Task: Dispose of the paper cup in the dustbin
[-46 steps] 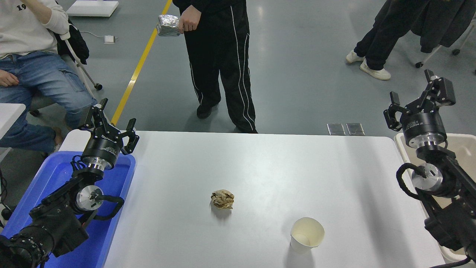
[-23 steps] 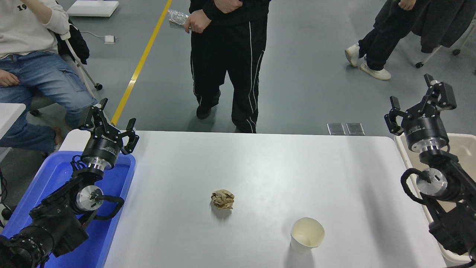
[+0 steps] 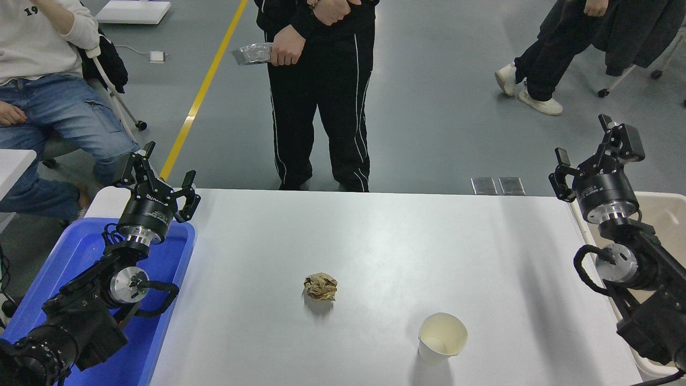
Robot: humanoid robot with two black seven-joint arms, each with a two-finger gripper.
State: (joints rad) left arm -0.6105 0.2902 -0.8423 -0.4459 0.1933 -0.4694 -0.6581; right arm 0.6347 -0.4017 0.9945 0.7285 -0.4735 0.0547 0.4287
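Two grippers for you, both with jaws spread wide and holding nothing. Your right gripper (image 3: 589, 153) hangs above the dustbin's (image 3: 667, 214) far rim, off the white table's (image 3: 375, 236) right edge. Your paper cup (image 3: 442, 338) stands upright on the table, well left of the dustbin (rim bent), with the crumpled brown paper ball (image 3: 320, 286) farther left again. Left gripper (image 3: 158, 179) sits parked over the blue tray (image 3: 75, 257), across the table from the dustbin.

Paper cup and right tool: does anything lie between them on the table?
In the head view, only bare white table separates the paper cup from the right tool, which hangs open above the dustbin.
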